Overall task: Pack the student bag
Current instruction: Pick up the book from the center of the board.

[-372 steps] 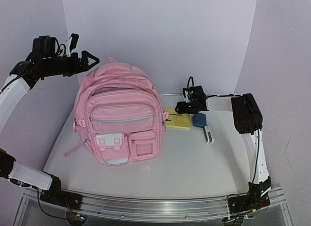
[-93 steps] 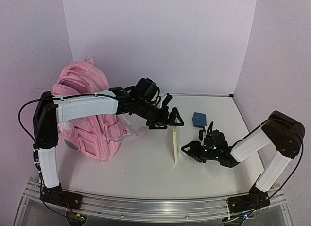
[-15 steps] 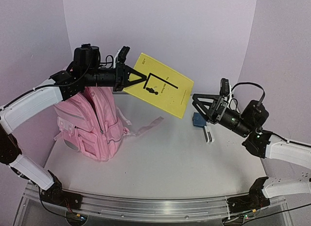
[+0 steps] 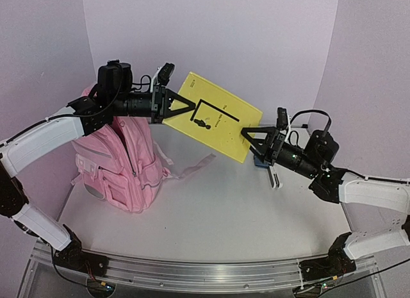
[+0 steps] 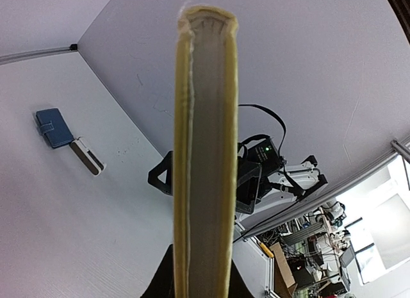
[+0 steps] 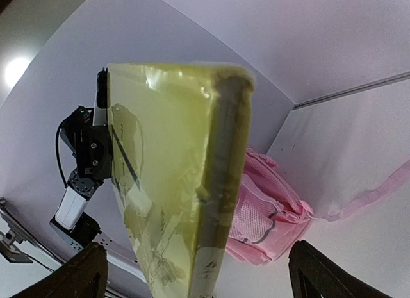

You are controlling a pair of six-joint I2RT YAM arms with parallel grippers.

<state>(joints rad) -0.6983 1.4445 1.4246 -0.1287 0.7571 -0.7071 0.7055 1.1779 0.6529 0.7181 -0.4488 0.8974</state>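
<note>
Now my wide-open, empty right fingers (image 4: 251, 136) have moved up to the yellow book (image 4: 214, 118) my left fingers (image 4: 182, 106) clamp mid-frame, likely to steady it for the student bag (image 4: 122, 163) at left.

You are viewing: book (image 4: 214, 115), showing yellow with black line print; bag (image 4: 122, 160), showing pink; pouch (image 5: 54, 127), showing blue; small bar (image 5: 88, 156), showing white with black face; table (image 4: 211, 215), showing white; walls (image 4: 211, 41), showing lilac.
</note>
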